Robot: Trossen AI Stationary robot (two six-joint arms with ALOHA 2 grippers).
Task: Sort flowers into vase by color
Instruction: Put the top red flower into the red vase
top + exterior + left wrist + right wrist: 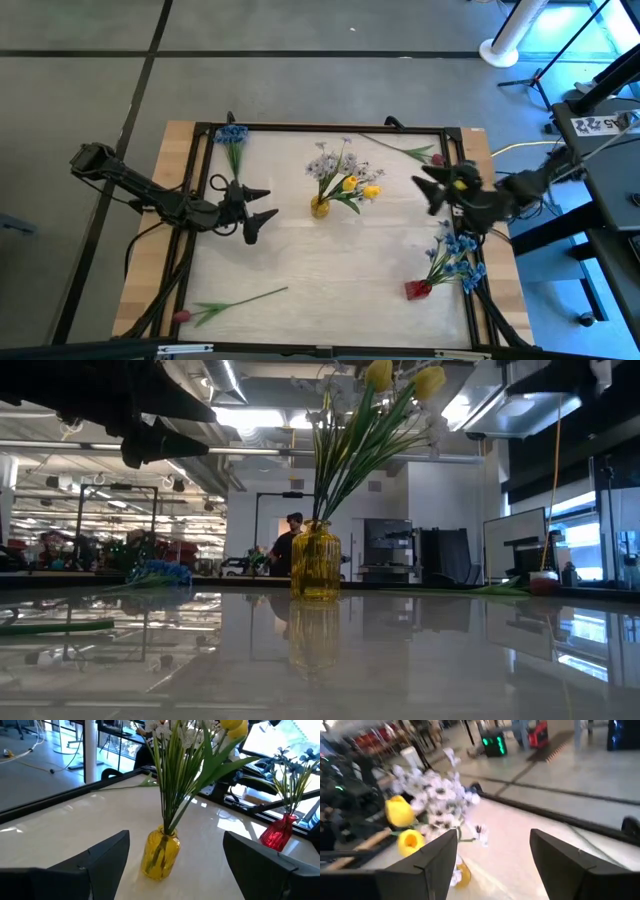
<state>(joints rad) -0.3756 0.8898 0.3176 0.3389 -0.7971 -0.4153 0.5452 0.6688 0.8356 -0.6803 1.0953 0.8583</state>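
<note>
High view: the loose pink flower (232, 302) lies lengthwise near the counter's (300, 260) front edge, head leftward, well apart from both grippers' spread, empty fingers (102, 860).

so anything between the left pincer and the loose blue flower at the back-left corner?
Nothing visible. In the high view the left pincer is open beside the loose blue flower's stem end, with only bare table between them. The yellow vase stands off to the other side, out of that path.
</note>
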